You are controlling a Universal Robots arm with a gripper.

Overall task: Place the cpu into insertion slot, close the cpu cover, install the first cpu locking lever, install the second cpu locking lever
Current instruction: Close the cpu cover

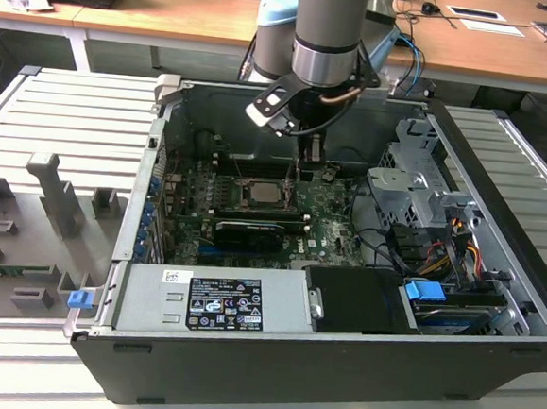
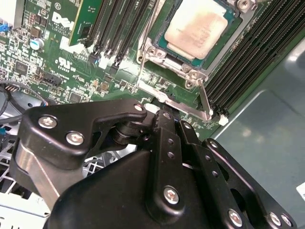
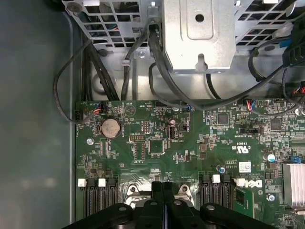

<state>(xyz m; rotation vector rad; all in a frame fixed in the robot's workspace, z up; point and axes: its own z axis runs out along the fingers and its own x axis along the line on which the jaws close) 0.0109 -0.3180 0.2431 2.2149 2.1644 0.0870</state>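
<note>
**Current state**

1. The pincer (image 3: pixel 164 187) is lowered into the open computer case (image 1: pixel 337 361), which rests on the slatted bench (image 1: pixel 62 122). Its fingers are drawn together, with only a thin seam between them in the first wrist view. Nothing is visible between them, and their tips are hidden, so a grip on any part cannot be confirmed.
2. The cpu (image 2: pixel 198 28) is not carried. It lies flat in the insertion slot (image 2: pixel 164 62), just ahead of the pincer tips, with its pale metal top facing up. Seating therefore appears complete.
3. The cpu cover (image 2: pixel 228 42) appears to stand open as a raised metal frame, which does not yet retain the chip in the socket.
4. The raised cpu cover runs from the socket edge nearest the pincer toward the tips. A thinner rod (image 2: pixel 148 28) runs along the far side of the socket. Whether the rod is latched cannot be determined.
5. The closed, narrow finger profile suits work between the socket and the adjacent memory slots (image 2: pixel 248 57). The pincer is nearest the raised cover at the socket's near edge.
</note>
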